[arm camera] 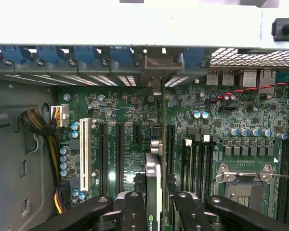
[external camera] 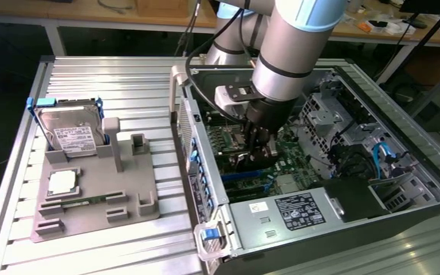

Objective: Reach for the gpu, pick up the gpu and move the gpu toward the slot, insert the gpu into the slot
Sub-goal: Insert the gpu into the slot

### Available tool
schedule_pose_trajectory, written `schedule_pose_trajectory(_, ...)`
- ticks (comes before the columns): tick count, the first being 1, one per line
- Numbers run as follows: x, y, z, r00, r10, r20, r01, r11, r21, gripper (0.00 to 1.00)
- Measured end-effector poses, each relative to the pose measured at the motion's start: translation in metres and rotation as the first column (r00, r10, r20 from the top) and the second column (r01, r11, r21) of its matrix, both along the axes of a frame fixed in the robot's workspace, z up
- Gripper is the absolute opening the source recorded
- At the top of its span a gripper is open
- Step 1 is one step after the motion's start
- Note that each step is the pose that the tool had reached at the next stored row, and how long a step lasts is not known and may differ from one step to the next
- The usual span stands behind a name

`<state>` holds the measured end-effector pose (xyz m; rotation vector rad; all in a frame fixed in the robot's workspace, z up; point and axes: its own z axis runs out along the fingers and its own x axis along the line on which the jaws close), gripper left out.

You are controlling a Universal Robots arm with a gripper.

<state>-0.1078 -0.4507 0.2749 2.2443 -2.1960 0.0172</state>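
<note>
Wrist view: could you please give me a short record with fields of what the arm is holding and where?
Held thing: flat green circuit card with black shroud, the gpu
Grip: gripper, fingers shut on its two faces
Pose: on edge over the green motherboard, inside the open dark computer case
Fully seated: cannot tell

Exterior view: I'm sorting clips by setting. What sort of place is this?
Likely a lab or workshop for computer assembly: an open computer case lies on a ribbed metal table, a hard drive stands in a grey holder.
</note>
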Motion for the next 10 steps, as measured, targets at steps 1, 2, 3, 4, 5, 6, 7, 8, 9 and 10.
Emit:
schedule_pose_trajectory(1, -0.0001, 0.0002, 0.0007, 1.0000, 0.000, 0.0003, 0.000, 1.0000, -0.0001, 0.27)
schedule_pose_trajectory(2, -0.0001, 0.0003, 0.0018, 1.0000, 0.000, 0.0004, 0.000, 1.0000, 0.0001, 0.27)
schedule_pose_trajectory(3, 0.0000, 0.0004, 0.0028, 1.0000, 0.000, 0.0003, 0.000, 1.0000, -0.0001, 0.27)
schedule_pose_trajectory(4, 0.0000, 0.0004, 0.0029, 1.0000, 0.000, 0.0003, 0.000, 1.0000, -0.0001, 0.27)
schedule_pose_trajectory(5, -0.0001, 0.0004, 0.0029, 1.0000, 0.000, 0.0003, 0.000, 1.0000, -0.0001, 0.27)
schedule_pose_trajectory(6, -0.0001, 0.0004, 0.0029, 1.0000, 0.000, 0.0003, 0.000, 1.0000, -0.0001, 0.27)
schedule_pose_trajectory(7, -0.0001, 0.0004, 0.0029, 1.0000, 0.000, 0.0003, 0.000, 1.0000, -0.0001, 0.27)
schedule_pose_trajectory(8, -0.0001, 0.0004, 0.0028, 1.0000, 0.000, 0.0002, 0.000, 1.0000, -0.0003, 0.27)
schedule_pose_trajectory(9, -0.0001, 0.0003, 0.0028, 1.0000, 0.000, 0.0001, 0.000, 1.0000, -0.0004, 0.27)
schedule_pose_trajectory(10, -0.0001, 0.0003, 0.0026, 1.0000, 0.000, 0.0000, 0.000, 1.0000, -0.0004, 0.27)
